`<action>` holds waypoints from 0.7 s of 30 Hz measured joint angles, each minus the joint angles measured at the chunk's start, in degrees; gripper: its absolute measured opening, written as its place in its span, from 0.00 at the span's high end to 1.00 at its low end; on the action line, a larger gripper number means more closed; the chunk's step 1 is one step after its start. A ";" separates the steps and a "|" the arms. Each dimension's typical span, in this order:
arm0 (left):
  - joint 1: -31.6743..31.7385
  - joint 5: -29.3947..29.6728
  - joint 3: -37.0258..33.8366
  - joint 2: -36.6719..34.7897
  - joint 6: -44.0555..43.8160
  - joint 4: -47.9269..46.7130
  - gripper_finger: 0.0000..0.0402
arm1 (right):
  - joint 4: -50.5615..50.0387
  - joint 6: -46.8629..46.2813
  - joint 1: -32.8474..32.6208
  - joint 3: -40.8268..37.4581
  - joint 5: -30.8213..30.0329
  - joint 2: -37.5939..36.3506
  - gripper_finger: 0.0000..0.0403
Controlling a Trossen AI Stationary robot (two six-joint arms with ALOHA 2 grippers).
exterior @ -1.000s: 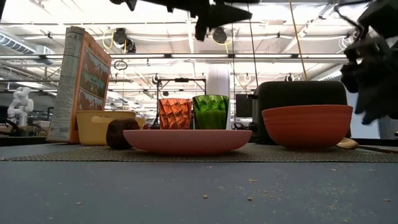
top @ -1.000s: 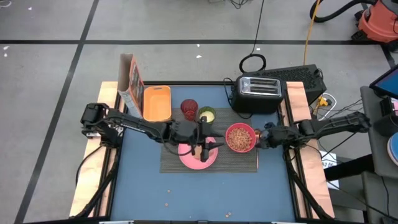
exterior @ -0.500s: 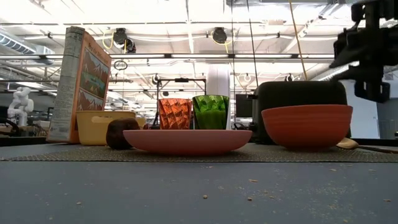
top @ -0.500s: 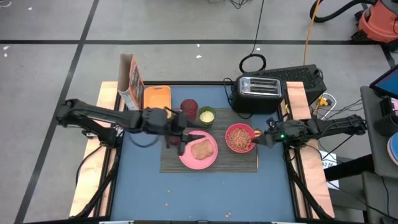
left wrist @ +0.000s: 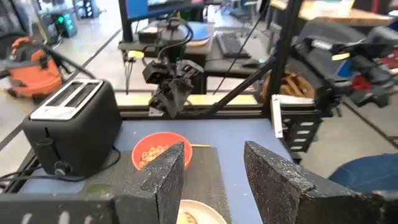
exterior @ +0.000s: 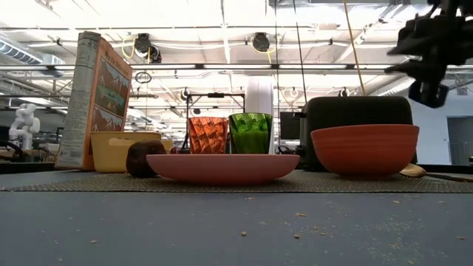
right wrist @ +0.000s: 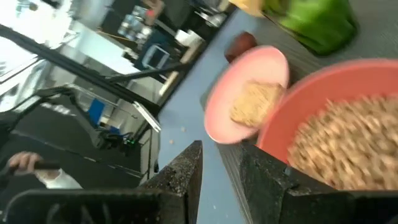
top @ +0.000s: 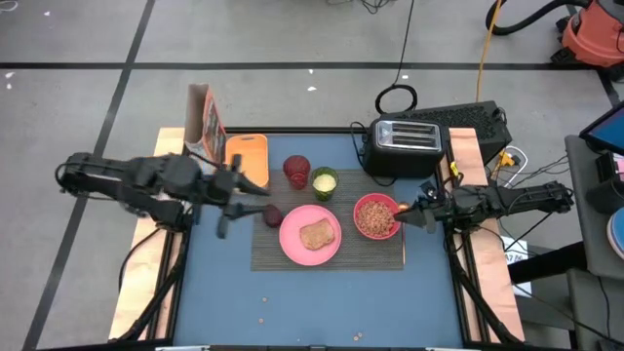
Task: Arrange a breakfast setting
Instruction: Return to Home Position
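Two tools: the left tool [top: 242,200] and the right tool [top: 414,213] both hang above the desk [top: 224,292], and neither holds anything.
Left tool: its fingers [left wrist: 165,180] stand partly open. It is over the desk's left part, just beyond the left edge of the dark woven placemat [top: 370,255] and near the dark-red fruit [top: 274,214].
Right tool: its fingers [right wrist: 181,177] are parted by a narrow gap. It is at the placemat's right edge, just beside the pink-red bowl [top: 356,216].
Bowl: on the right part of the placemat, filled with cereal. A gold spoon [exterior: 412,171] lies on its right.
Plate: the flat pink plate [top: 292,244] sits on the placemat left of the bowl, with the brown toast slice [top: 314,235] on it.
Fruit: on the placemat's left end, just beside the plate.
Cups: the red tumbler [top: 296,172] and the small green cup [top: 325,181] stand side by side behind the plate.
Behind: an orange container [top: 247,161] and a cereal box [top: 203,132] at the rear left, a black toaster [top: 405,146] at the rear right.
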State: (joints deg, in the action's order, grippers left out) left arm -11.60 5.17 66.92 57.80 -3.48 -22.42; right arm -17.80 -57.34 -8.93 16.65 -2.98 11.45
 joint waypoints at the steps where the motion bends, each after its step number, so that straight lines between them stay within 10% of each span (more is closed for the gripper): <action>1: -0.52 0.02 0.00 -1.46 0.12 -0.94 0.57 | 1.16 1.23 0.00 0.00 0.00 -0.17 0.76; 10: -6.76 0.01 -2.95 -13.69 5.00 -3.80 0.57 | 16.18 13.84 0.00 0.02 0.02 -0.58 0.76; 21: -8.15 1.87 -33.65 -34.46 10.00 16.50 0.57 | 33.48 29.17 0.00 0.02 -0.05 -0.57 0.76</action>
State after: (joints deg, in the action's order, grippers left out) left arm -19.75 7.04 33.27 23.34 6.51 -5.92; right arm 15.68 -28.17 -8.93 16.67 -3.04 10.88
